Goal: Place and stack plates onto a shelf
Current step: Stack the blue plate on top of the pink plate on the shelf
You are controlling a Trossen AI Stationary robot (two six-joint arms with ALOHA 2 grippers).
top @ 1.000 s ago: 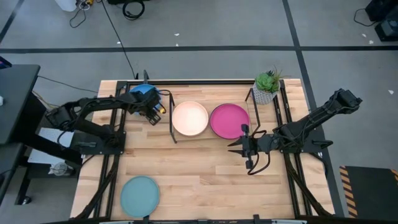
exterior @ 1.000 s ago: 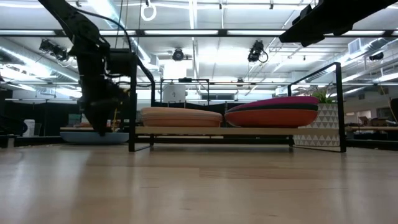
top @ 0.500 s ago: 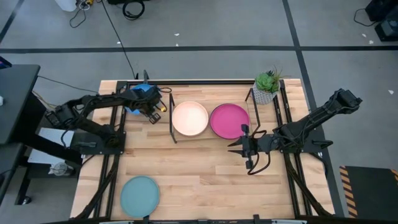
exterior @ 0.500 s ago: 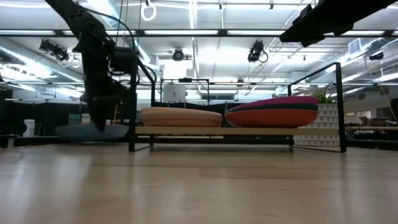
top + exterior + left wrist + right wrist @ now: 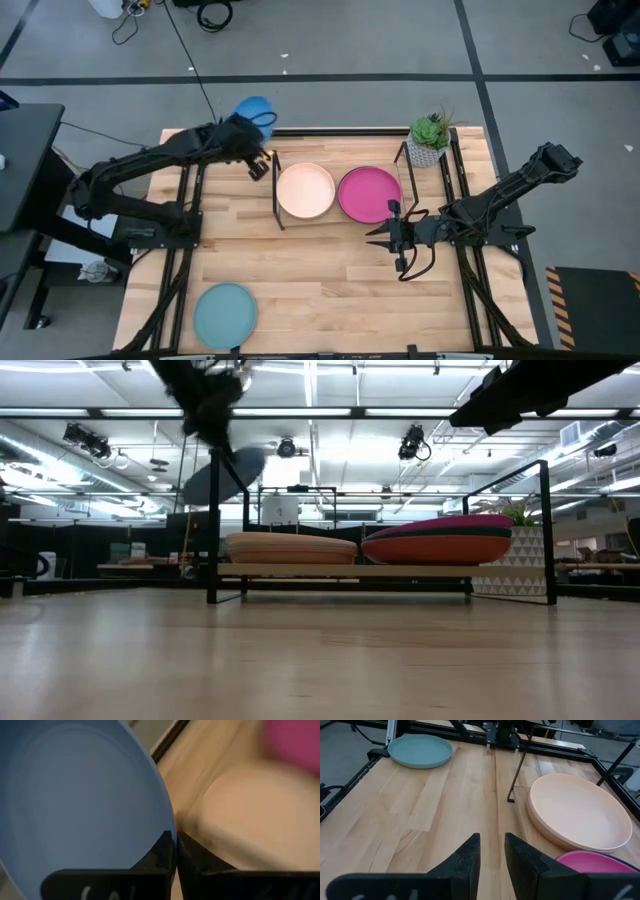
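My left gripper is shut on the bright blue plate and holds it high over the table's far left, just left of the shelf. In the low view the blue plate hangs tilted in the air. On the shelf lie a cream stack and a magenta-topped stack. A light teal plate lies flat on the table near the front left. My right gripper waits open near the shelf's front right corner, with nothing between its fingers. My left gripper pinches the blue plate's rim between its two fingers, one on the plate's inner face and one on its underside. The plate is lifted clear of the table and hangs tilted below the fingers.
A potted plant stands at the table's far right, beside the shelf's black wire end frame. Black rails run along the table's left and right sides. Bare wood lies between the shelf and the near edge.
My left gripper has taken hold of the blue plate, which lay flat on the table left of the shelf, and has risen with it, moving a little toward the shelf. The plate is now tipped and well clear of the table.
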